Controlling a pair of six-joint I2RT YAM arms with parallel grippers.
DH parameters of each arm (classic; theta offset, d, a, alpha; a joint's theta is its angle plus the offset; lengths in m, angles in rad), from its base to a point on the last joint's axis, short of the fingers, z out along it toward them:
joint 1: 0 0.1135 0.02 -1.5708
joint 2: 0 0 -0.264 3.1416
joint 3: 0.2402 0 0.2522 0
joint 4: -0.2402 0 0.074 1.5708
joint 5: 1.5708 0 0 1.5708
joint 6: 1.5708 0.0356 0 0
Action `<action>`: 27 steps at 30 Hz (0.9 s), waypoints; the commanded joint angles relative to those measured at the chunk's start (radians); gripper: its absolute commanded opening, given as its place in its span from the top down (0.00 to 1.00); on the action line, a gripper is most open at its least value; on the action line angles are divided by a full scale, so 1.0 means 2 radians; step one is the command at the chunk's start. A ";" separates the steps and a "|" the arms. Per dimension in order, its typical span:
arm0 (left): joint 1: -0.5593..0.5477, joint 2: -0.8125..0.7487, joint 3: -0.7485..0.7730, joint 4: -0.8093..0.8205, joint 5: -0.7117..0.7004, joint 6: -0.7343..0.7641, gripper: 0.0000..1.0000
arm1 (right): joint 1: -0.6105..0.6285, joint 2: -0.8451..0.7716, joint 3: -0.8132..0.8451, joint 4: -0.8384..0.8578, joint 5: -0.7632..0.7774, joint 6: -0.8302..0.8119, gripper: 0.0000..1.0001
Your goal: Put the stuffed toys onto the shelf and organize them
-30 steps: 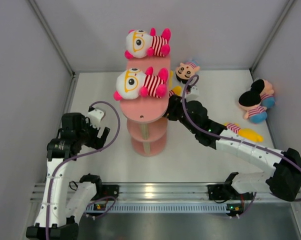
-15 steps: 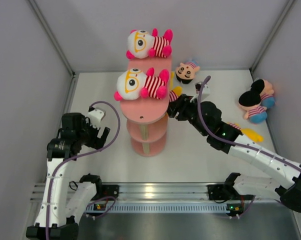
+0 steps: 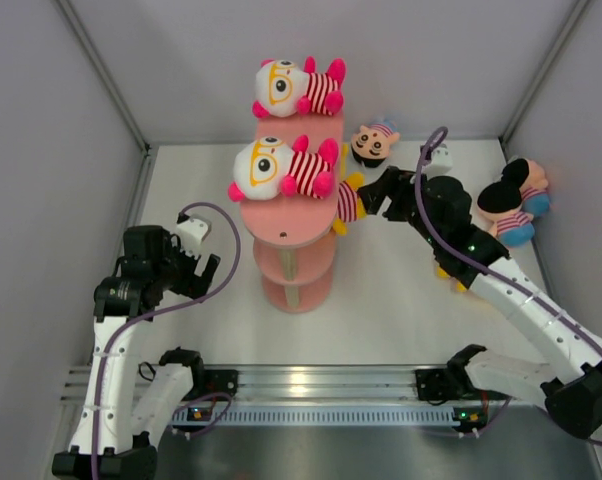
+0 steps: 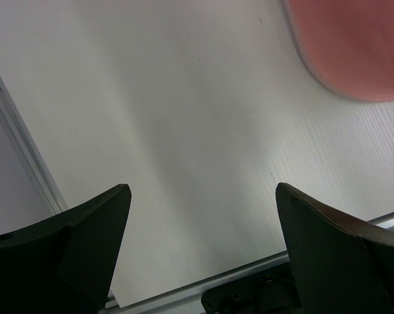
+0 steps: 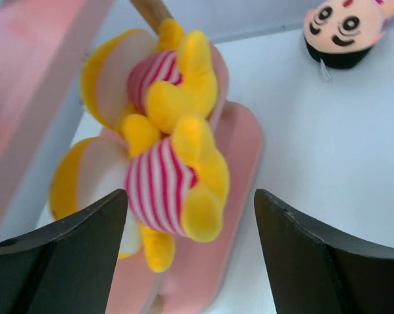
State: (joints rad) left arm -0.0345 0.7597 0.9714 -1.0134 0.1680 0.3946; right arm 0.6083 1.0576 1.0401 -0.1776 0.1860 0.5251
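The salmon-pink shelf [image 3: 281, 225] stands mid-table. Two white-faced toys with orange glasses lie on its top tier, one at the back [image 3: 296, 88] and one at the front [image 3: 281, 168]. Two yellow bears in striped shirts [image 5: 171, 176] lie on the middle tier [image 5: 239, 140], their ends poking out to the right [image 3: 347, 200]. My right gripper [image 3: 378, 190] is open and empty just right of them; in the right wrist view [image 5: 190, 196] the near bear sits between its spread fingers, untouched. My left gripper [image 3: 196, 270] is open and empty left of the shelf, over bare table [image 4: 202, 188].
A black-haired doll [image 3: 373, 143] lies on the table behind the right gripper and shows in the right wrist view [image 5: 344, 29]. Black-haired dolls [image 3: 516, 200] lie by the right wall. A bit of yellow toy [image 3: 448, 275] shows under the right arm. A shelf tier edge [image 4: 354, 52] shows in the left wrist view.
My right gripper has pulled back to the right, out from under the top tier. A yellow bear now shows at the middle tier's edge. The left arm has not moved.
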 commanded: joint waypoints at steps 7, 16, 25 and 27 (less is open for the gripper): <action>0.002 -0.002 -0.003 0.018 0.006 -0.003 0.01 | -0.038 0.058 -0.031 0.102 -0.171 0.010 0.25; 0.002 -0.002 -0.004 0.019 0.006 -0.003 0.01 | -0.039 0.056 -0.077 0.139 -0.152 0.105 0.92; 0.002 0.001 -0.003 0.018 0.010 -0.003 0.01 | 0.055 0.013 -0.116 0.196 0.013 0.191 1.00; 0.002 0.000 -0.003 0.019 0.010 -0.003 0.01 | 0.075 0.015 -0.123 0.216 0.037 0.208 1.00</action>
State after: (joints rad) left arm -0.0338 0.7601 0.9710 -1.0134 0.1711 0.3943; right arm 0.7078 1.1107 0.8085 0.1177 0.1112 0.8436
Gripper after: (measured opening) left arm 0.984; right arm 0.047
